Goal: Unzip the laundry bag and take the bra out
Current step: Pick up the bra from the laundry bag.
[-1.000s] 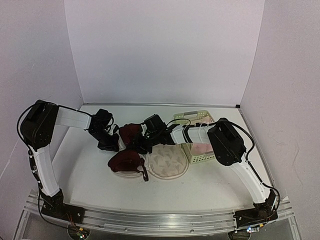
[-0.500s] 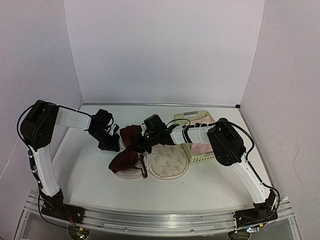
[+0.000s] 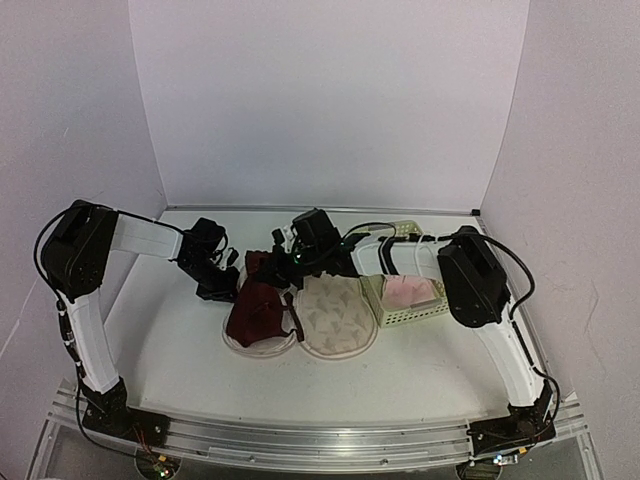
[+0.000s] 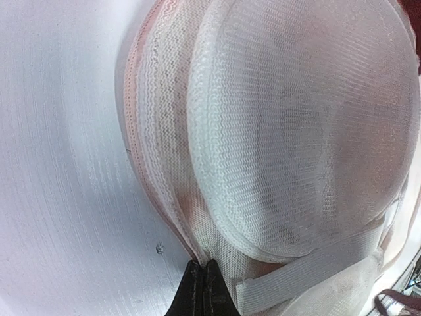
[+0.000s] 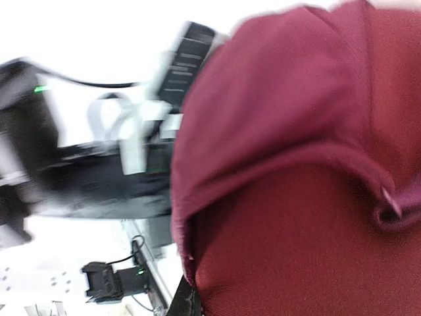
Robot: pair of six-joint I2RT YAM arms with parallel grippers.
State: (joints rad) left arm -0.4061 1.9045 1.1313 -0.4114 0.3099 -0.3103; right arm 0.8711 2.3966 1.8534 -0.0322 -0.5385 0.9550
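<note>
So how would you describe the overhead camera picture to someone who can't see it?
The robot's right pincer grips a maroon bra draped over one half of an opened patterned laundry bag, while the left pincer pinches the bag's edge. A pale green basket stands beside the bag on the white table.

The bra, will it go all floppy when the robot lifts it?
Probably floppy: the bra folds and creases where the right hand pinches it, so it should sag. Its rounded cups may keep some shape. The left hand pinches the laundry bag, so that likely won't drag along.
</note>
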